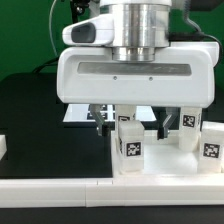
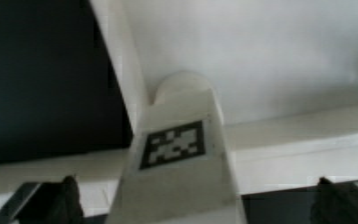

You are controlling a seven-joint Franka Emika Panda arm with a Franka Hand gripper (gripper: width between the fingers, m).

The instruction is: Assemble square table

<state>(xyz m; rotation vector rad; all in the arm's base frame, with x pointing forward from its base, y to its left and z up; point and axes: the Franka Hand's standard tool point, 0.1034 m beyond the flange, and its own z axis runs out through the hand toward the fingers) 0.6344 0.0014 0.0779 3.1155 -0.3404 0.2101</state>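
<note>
Square table slab [image 1: 165,160] lay low at the exterior view's right, white, on the black table [image 1: 30,120], mostly in plain view below the arm's big white wrist housing [image 1: 135,75]. Short white legs stood upright on or just beside it, each with a black-and-white tag: one near the middle [image 1: 130,143], one further toward the exterior view's right [image 1: 188,125], another at the right edge [image 1: 212,140] (exact count hard to tell). A long white rail [image 1: 50,186] ran along the front edge. The gripper [image 1: 108,118] hung below the housing, its dark fingers only partly seen. In the wrist view a tagged leg [image 2: 179,150] stood upright in front of the white slab surface [image 2: 265,50], rising between the two dark fingertips [image 2: 43,203] at the frame's edge; the jaws stood wide apart, clear of the leg on both sides and gripping nothing. Wrist view was blurry, tag pattern not readable.
</note>
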